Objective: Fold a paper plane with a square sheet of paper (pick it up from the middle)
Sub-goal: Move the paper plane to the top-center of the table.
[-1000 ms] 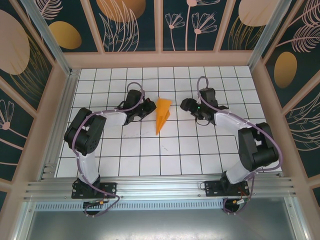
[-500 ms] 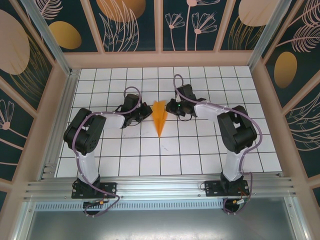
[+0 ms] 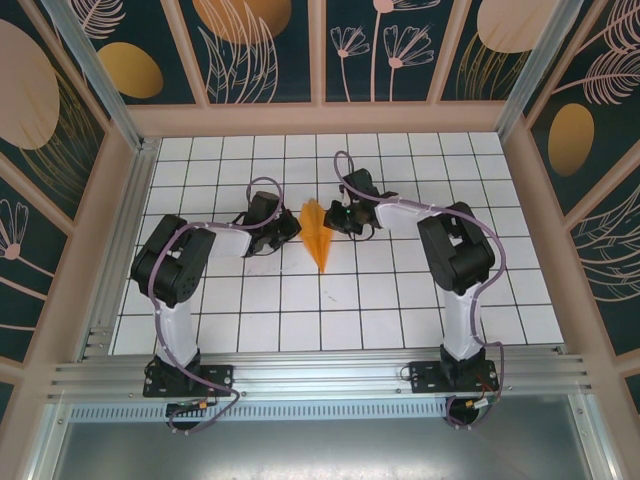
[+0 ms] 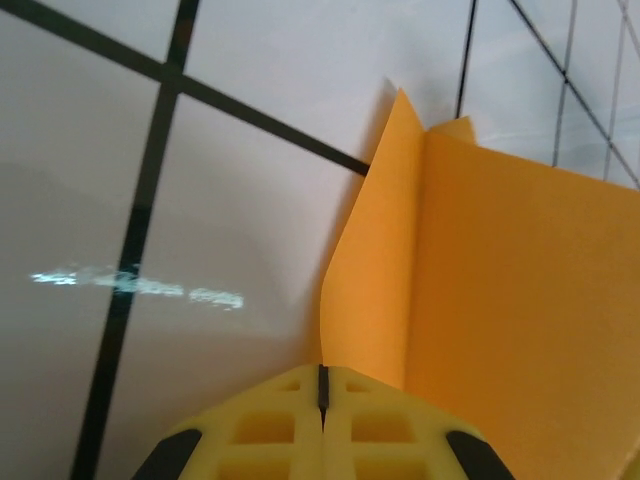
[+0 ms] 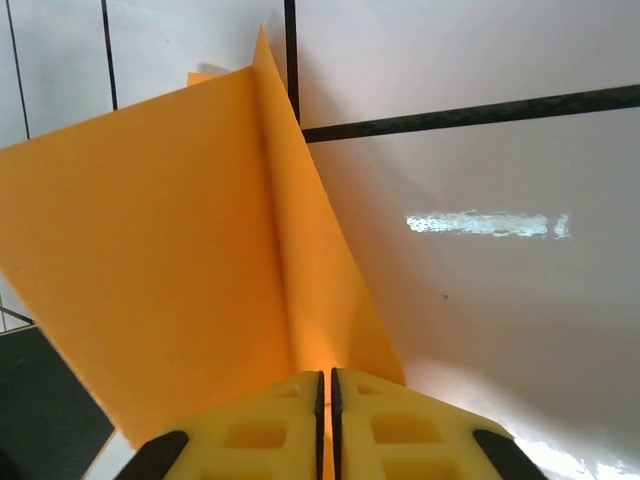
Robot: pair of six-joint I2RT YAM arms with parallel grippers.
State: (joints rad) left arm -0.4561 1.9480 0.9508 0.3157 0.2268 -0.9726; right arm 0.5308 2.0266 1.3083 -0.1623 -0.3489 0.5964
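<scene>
From above, the paper plane point(image 3: 316, 235) lies at the upper middle of the white grid table point(image 3: 380, 300), a narrow orange dart with its point toward the lower edge. The left gripper point(image 3: 293, 226) meets it from the left and the right gripper point(image 3: 336, 218) from the right, probably so each side of the wide tail can be worked at once. At the left wrist, the left gripper point(image 4: 322, 372) has its yellow fingers pressed together. A wing of the paper plane point(image 4: 500, 300) rises from just beside their tips, though I cannot tell whether a layer is caught between them. At the right wrist, the right gripper point(image 5: 326, 378) is not quite closed on the paper plane point(image 5: 150, 270) – the centre crease runs straight down into the gap, for a pinch that looks meant to sharpen the fold.
</scene>
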